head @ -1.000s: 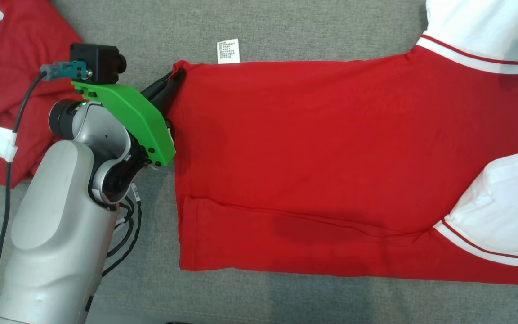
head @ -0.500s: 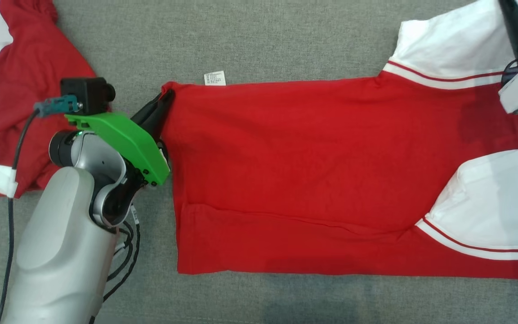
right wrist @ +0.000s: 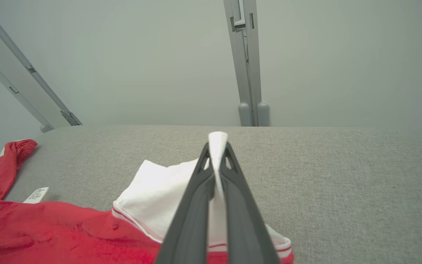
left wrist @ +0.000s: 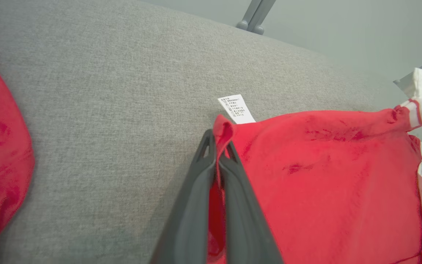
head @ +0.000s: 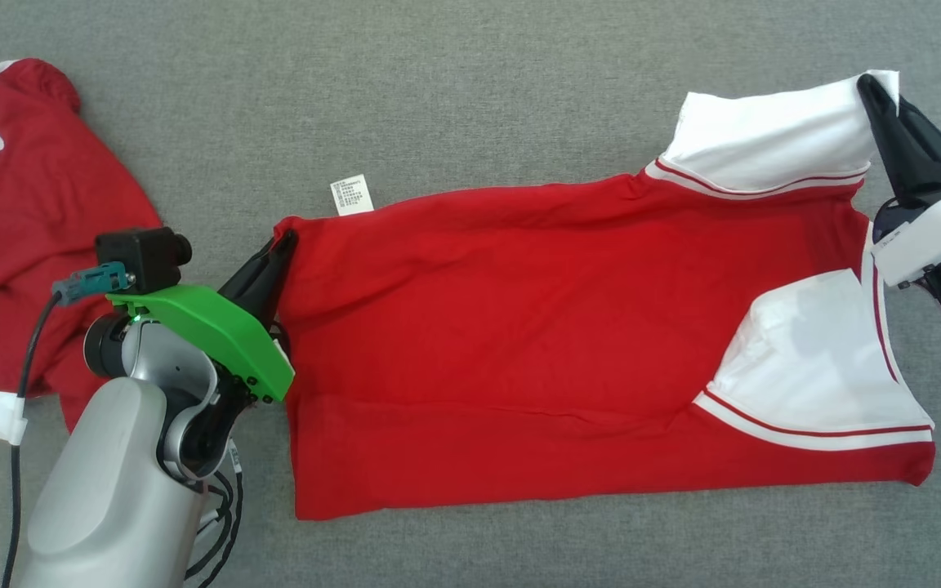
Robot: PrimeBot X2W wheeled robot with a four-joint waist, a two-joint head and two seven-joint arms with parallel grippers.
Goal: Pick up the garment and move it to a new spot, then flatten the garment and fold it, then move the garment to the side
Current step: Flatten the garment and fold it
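A red garment [head: 536, 327] with white sleeves lies spread across the grey surface [head: 470, 106], folded along its length. My left gripper [head: 284, 241] is shut on the far left hem corner of the garment [left wrist: 306, 176], just beside the white care label [head: 352, 194]; the pinched red cloth shows between my left gripper's [left wrist: 218, 141] closed jaws. My right gripper [head: 875, 86] is shut on the white sleeve tip at the far right. In the right wrist view, white cloth of the garment [right wrist: 159, 187] sticks up between my right gripper's [right wrist: 217, 148] closed jaws.
A second red and white garment [head: 21, 237] lies crumpled at the left edge, behind my left arm. Grey metal posts [right wrist: 245, 62] stand beyond the far edge of the surface.
The whole head view has shifted, so the camera moved. The right gripper and sleeve tip have come into view. The far edge of the garment now has soft wrinkles between the two grips.
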